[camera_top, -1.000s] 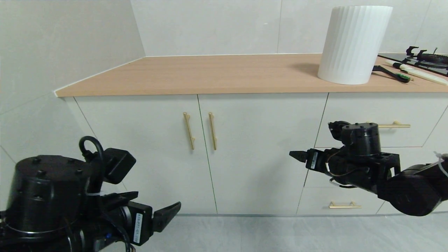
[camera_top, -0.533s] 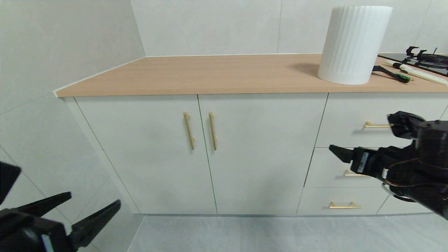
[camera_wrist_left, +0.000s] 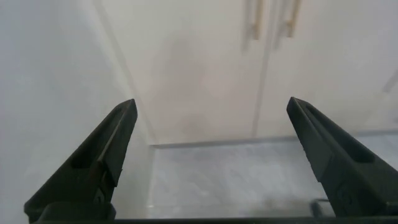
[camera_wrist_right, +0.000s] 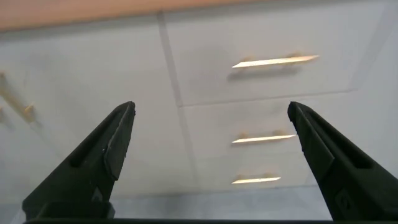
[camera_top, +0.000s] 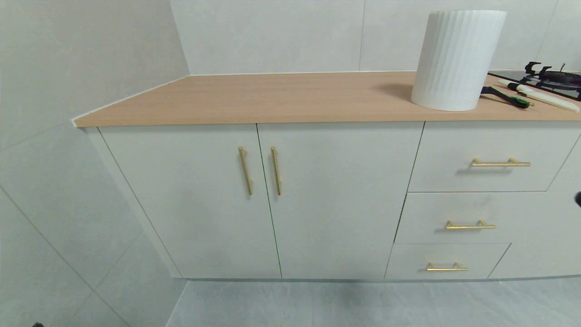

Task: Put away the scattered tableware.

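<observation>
Head view: utensils [camera_top: 508, 96] lie far right on tabletop [camera_top: 272, 97], past canister [camera_top: 456, 59], long axes left-right. Right tool [camera_wrist_right: 210, 107] likely nearer; it and left tool [camera_wrist_left: 210, 106] wide open, empty.

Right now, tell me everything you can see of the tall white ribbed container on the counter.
The tall white ribbed container is a matte cylinder with fine vertical ribs all round. It stands on its base at the right of the wooden countertop, near the front edge. A black-handled utensil lies just beside its foot; contact cannot be told. Whether its top is open is hidden.
</observation>
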Controlling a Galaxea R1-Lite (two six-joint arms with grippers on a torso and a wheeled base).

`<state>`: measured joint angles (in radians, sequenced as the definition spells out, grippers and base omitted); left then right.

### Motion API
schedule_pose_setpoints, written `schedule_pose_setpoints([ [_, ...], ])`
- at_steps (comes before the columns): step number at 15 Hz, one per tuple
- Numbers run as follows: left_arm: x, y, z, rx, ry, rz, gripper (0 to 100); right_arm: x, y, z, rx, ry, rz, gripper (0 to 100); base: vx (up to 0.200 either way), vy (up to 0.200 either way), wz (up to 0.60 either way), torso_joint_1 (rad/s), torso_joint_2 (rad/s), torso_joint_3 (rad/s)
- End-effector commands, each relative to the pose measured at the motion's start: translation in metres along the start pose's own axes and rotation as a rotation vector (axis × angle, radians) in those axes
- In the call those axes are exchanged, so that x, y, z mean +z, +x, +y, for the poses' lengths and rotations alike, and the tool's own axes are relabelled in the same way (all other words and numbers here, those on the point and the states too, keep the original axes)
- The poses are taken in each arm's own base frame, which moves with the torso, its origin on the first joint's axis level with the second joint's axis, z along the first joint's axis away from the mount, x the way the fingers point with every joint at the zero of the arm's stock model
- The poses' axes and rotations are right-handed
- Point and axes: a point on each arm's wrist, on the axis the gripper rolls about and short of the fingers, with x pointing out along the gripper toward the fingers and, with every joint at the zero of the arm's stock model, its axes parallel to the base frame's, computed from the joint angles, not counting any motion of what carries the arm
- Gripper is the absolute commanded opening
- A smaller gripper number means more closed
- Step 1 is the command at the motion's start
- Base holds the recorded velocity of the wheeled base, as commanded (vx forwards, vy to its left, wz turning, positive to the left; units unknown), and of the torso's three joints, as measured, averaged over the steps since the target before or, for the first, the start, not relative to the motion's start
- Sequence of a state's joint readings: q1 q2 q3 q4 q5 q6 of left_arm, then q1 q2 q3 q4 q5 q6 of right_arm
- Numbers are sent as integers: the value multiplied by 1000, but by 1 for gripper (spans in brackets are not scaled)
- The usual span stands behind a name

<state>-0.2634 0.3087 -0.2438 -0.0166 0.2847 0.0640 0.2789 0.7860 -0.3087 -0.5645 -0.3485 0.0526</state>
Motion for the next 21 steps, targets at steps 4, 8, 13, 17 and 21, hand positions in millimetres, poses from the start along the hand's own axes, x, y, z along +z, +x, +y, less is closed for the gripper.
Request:
schedule_pose_setpoints([
  [4, -15, -28, 4, 109, -24, -144, 100, -11, -105, -33, -75, -111, -251, 100, 0, 0, 0, 0, 0, 0],
  [8, -19, -26, 2, 152, -23, -143, 100, -27, -124, -34, -150, -134, -263, 100, 0, 0, 0, 0, 0, 0],
  [13, -36, -33, -4, 239, 33, -165, 100, -52, -129, -32, -170, -159, -230, 100, 0, 0, 0, 0, 0, 0],
  [17, -69, -19, -8, 154, 47, -57, 100, -96, -113, -32, -58, -167, -77, 100, 0, 0, 0, 0, 0, 0],
  [21, -73, -16, -12, -8, -15, -69, 100, -117, -109, -31, 49, -157, 42, 100, 0, 0, 0, 0, 0, 0],
])
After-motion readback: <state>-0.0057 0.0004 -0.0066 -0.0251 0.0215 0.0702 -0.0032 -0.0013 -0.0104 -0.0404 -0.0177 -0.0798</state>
